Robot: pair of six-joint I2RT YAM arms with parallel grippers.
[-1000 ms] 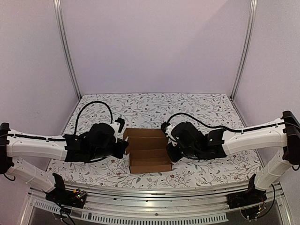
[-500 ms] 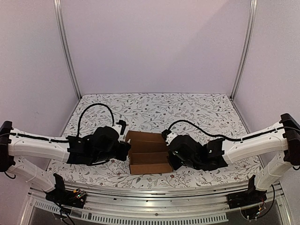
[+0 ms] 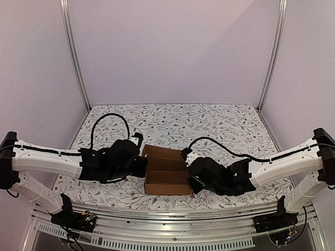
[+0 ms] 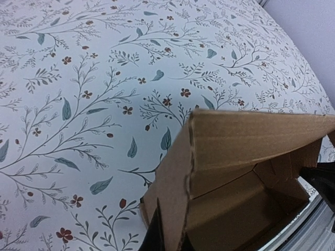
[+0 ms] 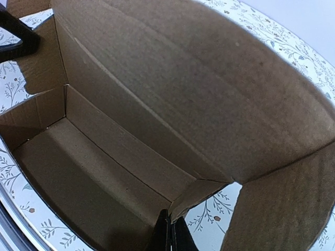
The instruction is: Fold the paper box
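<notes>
Plain brown cardboard paper box [image 3: 166, 180] sits open, centred by the near edge of the floral desk [image 3: 225, 125]. My left pincer [image 4: 167, 242] and right pincer [image 5: 170, 234] are each clenched on an end wall, probably to hold the sides upright for folding.

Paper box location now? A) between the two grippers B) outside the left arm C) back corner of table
A: the paper box sits on the floral tablecloth, with the left gripper on its left wall and the right gripper on its right.

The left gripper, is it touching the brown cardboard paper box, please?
Touching: left wrist view shows the left gripper clamped on the brown cardboard paper box.
</notes>
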